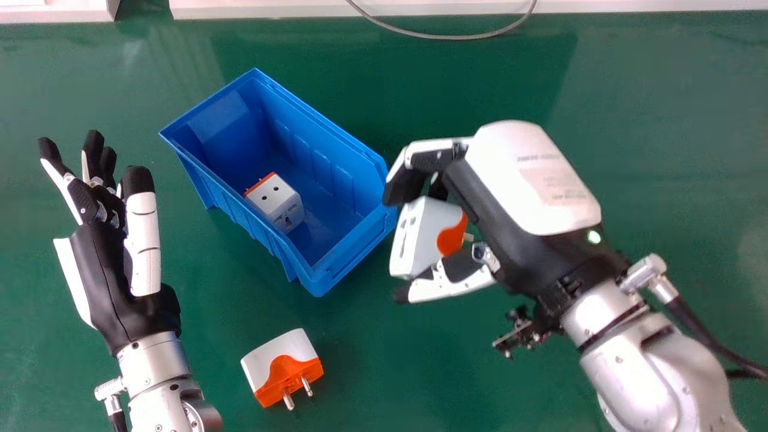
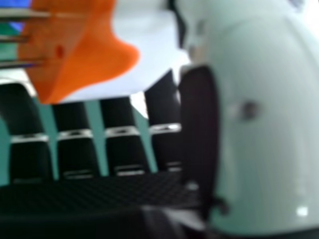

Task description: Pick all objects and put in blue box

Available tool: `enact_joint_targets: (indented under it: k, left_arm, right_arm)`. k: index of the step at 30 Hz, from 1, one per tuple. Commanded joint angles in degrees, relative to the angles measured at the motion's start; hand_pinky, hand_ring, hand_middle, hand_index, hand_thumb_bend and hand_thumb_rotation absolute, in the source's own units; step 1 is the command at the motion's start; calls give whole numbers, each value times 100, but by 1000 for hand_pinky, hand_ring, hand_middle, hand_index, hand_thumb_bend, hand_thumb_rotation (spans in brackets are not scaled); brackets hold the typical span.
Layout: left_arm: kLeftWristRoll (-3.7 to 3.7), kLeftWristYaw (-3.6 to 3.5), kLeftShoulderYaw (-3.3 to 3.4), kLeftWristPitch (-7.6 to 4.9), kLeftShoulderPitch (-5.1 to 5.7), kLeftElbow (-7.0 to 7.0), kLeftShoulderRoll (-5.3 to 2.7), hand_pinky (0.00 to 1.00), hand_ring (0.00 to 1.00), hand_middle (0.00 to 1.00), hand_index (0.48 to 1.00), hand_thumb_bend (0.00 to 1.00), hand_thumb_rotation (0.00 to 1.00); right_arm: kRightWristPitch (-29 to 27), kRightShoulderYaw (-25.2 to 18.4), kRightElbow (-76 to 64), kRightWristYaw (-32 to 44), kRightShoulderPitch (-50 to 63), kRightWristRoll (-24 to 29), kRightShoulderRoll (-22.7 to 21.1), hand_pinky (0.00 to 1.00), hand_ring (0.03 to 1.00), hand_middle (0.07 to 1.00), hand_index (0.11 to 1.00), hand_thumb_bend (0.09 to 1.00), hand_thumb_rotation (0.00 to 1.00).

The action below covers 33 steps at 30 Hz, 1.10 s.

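The tabletop (image 1: 360, 372) looks smooth and glossy, carrying pale, soft-edged reflections. The blue box (image 1: 300, 144) appears to be moulded plastic with a low sheen and ribbed walls. The adapter in the box (image 1: 273, 195), the loose adapter (image 1: 285, 354) and the held adapter (image 1: 420, 234) look like smooth, hard plastic, white and orange (the loose one has shiny metal pins). The left hand (image 1: 105, 264) and right hand (image 1: 522, 180) pair glossy white shells with duller black parts; the right palm (image 2: 99, 191) has a fine cross-hatched texture. Both forearms (image 1: 150, 366) look metallic, smooth and satiny.
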Motion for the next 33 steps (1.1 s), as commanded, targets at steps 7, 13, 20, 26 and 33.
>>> enact_joint_targets:
  k: [7, 13, 20, 26, 33]
  left_arm:
    - [-25, -94, 29, -128, -210, 126, 110, 902, 959, 960, 958, 760, 697]
    - [-36, -142, 70, -186, -334, 245, 160, 903, 961, 962, 961, 760, 698]
    - [-38, -166, 91, -237, -430, 342, 201, 919, 972, 976, 975, 771, 702]
    - [88, -52, 84, -267, -476, 391, 216, 918, 971, 973, 973, 767, 705]
    - [178, 42, 75, -353, -462, 394, 216, 921, 972, 972, 973, 748, 710]
  right_arm:
    - [-337, 51, 448, -385, -948, 80, 270, 337, 437, 483, 520, 498, 0]
    - [-698, 303, 1508, -1041, -1589, 17, 595, 337, 441, 488, 515, 498, 0]
    - [-1025, 641, 2971, -1776, -2351, -120, 859, 371, 442, 474, 519, 499, 0]
    - [-1272, 853, 4561, -2518, -3048, -99, 1161, 370, 449, 482, 516, 498, 0]
    - [-1407, 1135, 6297, -3709, -3833, -328, 1456, 348, 446, 478, 524, 497, 0]
